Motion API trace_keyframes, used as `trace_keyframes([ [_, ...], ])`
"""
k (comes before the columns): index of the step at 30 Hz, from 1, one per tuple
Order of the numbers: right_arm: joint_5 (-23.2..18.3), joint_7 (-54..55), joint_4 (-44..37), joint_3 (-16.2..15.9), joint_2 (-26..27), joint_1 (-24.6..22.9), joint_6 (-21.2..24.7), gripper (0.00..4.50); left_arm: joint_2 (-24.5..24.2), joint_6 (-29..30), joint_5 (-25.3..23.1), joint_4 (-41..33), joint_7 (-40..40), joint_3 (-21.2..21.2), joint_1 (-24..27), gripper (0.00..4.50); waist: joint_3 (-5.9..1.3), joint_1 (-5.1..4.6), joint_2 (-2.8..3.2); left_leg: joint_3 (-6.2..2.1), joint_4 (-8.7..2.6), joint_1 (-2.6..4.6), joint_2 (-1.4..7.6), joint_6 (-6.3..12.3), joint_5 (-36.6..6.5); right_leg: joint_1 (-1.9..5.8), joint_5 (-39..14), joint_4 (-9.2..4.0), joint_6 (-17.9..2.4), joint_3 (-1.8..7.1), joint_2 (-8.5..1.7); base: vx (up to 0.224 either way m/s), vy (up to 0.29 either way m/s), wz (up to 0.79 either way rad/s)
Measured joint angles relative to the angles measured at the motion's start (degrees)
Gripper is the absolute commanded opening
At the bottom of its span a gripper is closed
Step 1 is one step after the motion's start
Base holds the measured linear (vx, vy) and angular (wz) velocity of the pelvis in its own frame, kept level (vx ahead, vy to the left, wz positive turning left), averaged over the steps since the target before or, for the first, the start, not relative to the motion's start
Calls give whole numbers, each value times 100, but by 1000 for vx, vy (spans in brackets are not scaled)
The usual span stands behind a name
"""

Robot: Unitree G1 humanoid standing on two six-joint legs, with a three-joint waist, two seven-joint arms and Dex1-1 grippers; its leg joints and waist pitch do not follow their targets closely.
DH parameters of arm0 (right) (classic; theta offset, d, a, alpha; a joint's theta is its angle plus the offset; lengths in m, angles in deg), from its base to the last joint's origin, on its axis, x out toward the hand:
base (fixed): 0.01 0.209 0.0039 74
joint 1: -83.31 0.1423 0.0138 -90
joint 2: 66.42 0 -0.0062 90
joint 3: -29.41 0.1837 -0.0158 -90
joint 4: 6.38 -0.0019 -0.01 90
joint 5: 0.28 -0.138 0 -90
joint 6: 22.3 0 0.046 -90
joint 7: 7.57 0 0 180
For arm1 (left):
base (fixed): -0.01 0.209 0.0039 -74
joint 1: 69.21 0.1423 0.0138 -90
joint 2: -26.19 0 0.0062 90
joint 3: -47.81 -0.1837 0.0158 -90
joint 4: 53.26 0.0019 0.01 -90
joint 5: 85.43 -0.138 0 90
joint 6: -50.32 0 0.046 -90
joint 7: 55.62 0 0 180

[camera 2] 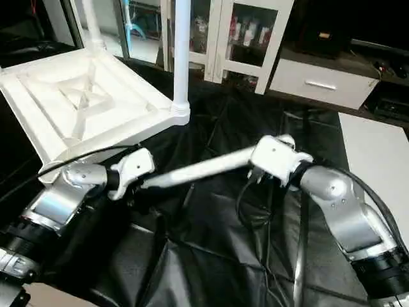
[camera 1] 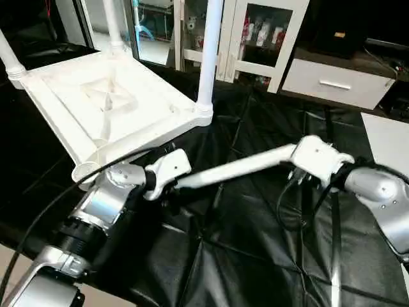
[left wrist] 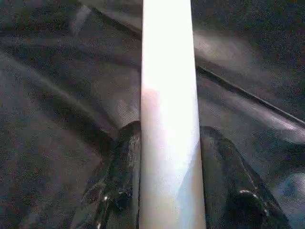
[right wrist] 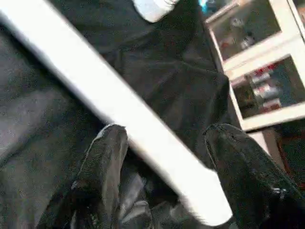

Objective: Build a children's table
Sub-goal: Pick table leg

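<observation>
Holding the loose leg (camera 1: 236, 165): our left gripper (left wrist: 169, 191) pinches it, our right gripper's (right wrist: 164, 157) fingers stand spread around it; we judge it light, stiff, slippery.

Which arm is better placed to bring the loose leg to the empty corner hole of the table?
The left. Its gripper clamps the loose leg right beside the empty corner hole; the right gripper stands open at the far end.

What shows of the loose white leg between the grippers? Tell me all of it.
The loose leg is a long, smooth white tube, plastic by its look, running toward the left gripper, whose fingers press both its sides. Its other end lies between the right gripper's spread fingers. It hangs slanted above the black sheet.
</observation>
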Motion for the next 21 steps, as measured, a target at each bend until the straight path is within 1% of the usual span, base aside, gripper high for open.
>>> trace_keyframes([
  [2,203,21,79,-132,-62,13,-219,295,-35,-189,2,-1,-19,64,-33,145,-4,-1,-9,0,1,4,0,4,3,0,0,8,0,0,0,0,0,0],
  [4,571,212,352,-324,-134,69,-490,295,-143,-385,7,-13,23,74,-36,145,-3,-2,-25,0,5,6,0,7,6,0,0,19,0,1,0,0,0,0],
  [8,1023,543,775,-472,-170,199,-856,295,-241,-484,6,-48,64,107,-36,144,0,-11,-31,0,17,9,0,9,9,-2,0,41,0,5,-2,0,0,0],
  [10,1249,797,1013,-541,-139,387,-1090,295,-268,-519,3,-61,96,101,-36,144,0,-19,-31,0,20,12,0,9,9,-4,1,53,-1,6,-2,0,0,0],
  [14,1544,1046,1360,-577,-116,618,-1353,295,-312,-639,-3,-112,135,101,-38,144,-1,-19,-32,-1,21,14,0,8,9,-5,1,60,-2,6,-1,0,0,0],
  [16,1771,1214,1626,-667,-114,677,-1532,295,-320,-659,-5,-113,140,100,-39,144,-1,-16,-32,0,26,11,0,8,10,-5,1,60,-2,6,-1,0,0,0],
  [18,1878,1326,1784,-727,-105,693,-1586,295,-341,-685,-6,-113,146,100,-39,144,-1,-12,-32,1,30,8,0,8,9,-6,1,60,-2,6,-1,0,0,0],
  [19,2037,1447,1984,-816,-70,793,-1644,295,-362,-687,-7,-122,149,100,-40,144,-1,-20,-32,0,34,7,0,8,9,-6,1,60,-2,7,-1,0,0,0],
  [21,2215,1585,2262,-882,-56,931,-1729,295,-358,-686,-6,-198,163,99,-41,144,-1,-23,-32,1,39,3,0,9,9,-9,2,61,-4,8,-1,0,0,0],
])
